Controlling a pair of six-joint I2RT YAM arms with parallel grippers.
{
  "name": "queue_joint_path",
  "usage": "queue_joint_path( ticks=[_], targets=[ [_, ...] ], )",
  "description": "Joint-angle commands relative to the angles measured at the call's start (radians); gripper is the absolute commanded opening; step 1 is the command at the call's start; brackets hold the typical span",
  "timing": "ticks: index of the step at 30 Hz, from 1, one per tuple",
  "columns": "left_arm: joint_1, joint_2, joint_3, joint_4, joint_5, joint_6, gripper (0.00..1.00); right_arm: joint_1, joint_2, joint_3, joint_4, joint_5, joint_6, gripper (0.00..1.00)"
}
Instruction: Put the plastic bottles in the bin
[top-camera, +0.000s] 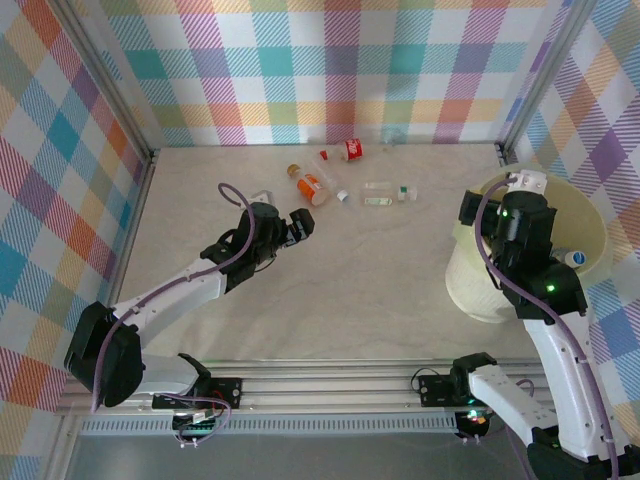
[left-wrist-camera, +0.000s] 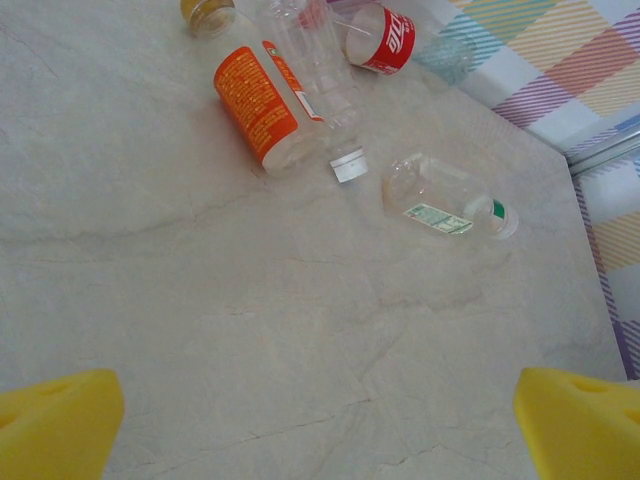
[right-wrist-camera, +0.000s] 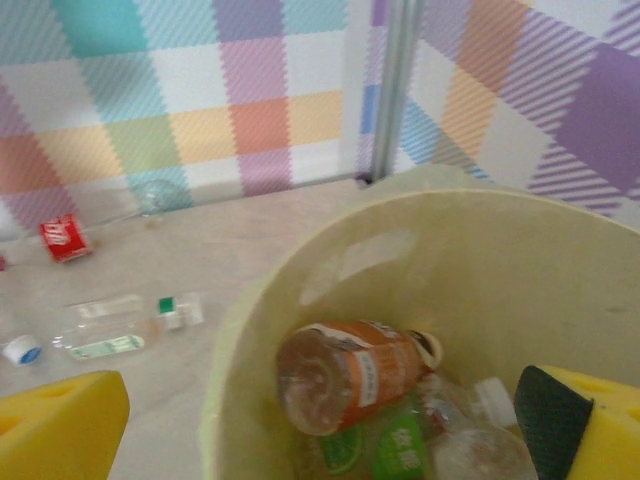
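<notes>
Over the far-left rim of the pale yellow bin (top-camera: 470, 285) (right-wrist-camera: 330, 235) my right gripper (top-camera: 522, 190) (right-wrist-camera: 325, 440) hangs open with nothing between its yellow pads (right-wrist-camera: 60, 425). Inside the bin lie an orange-labelled bottle (right-wrist-camera: 355, 375), green-labelled bottles (right-wrist-camera: 400, 445) and a blue-capped one (top-camera: 575, 258). My left gripper (top-camera: 298, 225) (left-wrist-camera: 320, 440) stands open and empty above bare table, short of the bottles. Ahead of it lie an orange-labelled bottle (left-wrist-camera: 262, 100) (top-camera: 310, 185), a clear crushed bottle (left-wrist-camera: 315, 55), a red-labelled bottle (left-wrist-camera: 385, 38) (top-camera: 350, 150) and a clear green-capped bottle (left-wrist-camera: 447, 197) (top-camera: 385, 193).
The crushed bottle's white cap (left-wrist-camera: 348, 165) lies between the orange and green-capped bottles. Another clear bottle (top-camera: 393, 133) (right-wrist-camera: 155, 195) rests against the checked back wall. The metal corner post (right-wrist-camera: 390, 90) stands just behind the bin. Open table spreads between the two arms.
</notes>
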Motion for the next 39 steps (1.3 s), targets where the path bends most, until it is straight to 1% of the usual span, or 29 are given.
queue_joint_path(
  ticks=[1,6,11,13,14,19,21,23,25,34,37,39],
  targets=[
    [0.008,0.009,0.015,0.011,-0.005,-0.019,1.00,-0.003,0.015,0.011,0.037,-0.146,-0.043,1.00],
    [0.009,0.016,0.016,0.018,0.022,-0.008,0.98,-0.004,0.025,0.003,0.084,-0.340,-0.038,1.00],
    [0.008,0.012,0.016,-0.017,-0.034,-0.016,1.00,0.002,0.079,0.025,0.135,-0.637,0.003,1.00],
    [0.008,0.004,0.008,-0.023,-0.055,-0.022,1.00,0.021,0.121,0.045,0.145,-0.711,0.006,1.00],
    [0.008,-0.003,0.002,-0.025,-0.066,-0.025,1.00,0.038,0.144,0.053,0.152,-0.727,0.000,1.00],
    [0.010,-0.041,-0.031,-0.038,-0.111,-0.026,1.00,0.115,0.244,0.066,0.223,-0.762,-0.028,1.00],
    [0.010,-0.056,-0.042,-0.045,-0.127,-0.026,1.00,0.141,0.297,0.086,0.224,-0.779,-0.047,1.00],
    [0.010,-0.073,-0.055,-0.052,-0.143,-0.027,1.00,0.169,0.360,0.112,0.218,-0.773,-0.079,1.00],
    [0.010,-0.090,-0.065,-0.055,-0.159,-0.026,1.00,0.185,0.414,0.120,0.232,-0.741,-0.103,1.00],
    [0.010,-0.144,-0.103,-0.078,-0.249,-0.056,1.00,0.183,0.681,0.196,0.273,-0.583,-0.162,1.00],
    [0.010,-0.155,-0.109,-0.083,-0.258,-0.049,1.00,0.157,0.780,0.273,0.242,-0.617,-0.144,1.00],
    [0.010,-0.157,-0.110,-0.089,-0.263,-0.043,1.00,0.146,0.843,0.300,0.258,-0.634,-0.189,1.00]
  ],
)
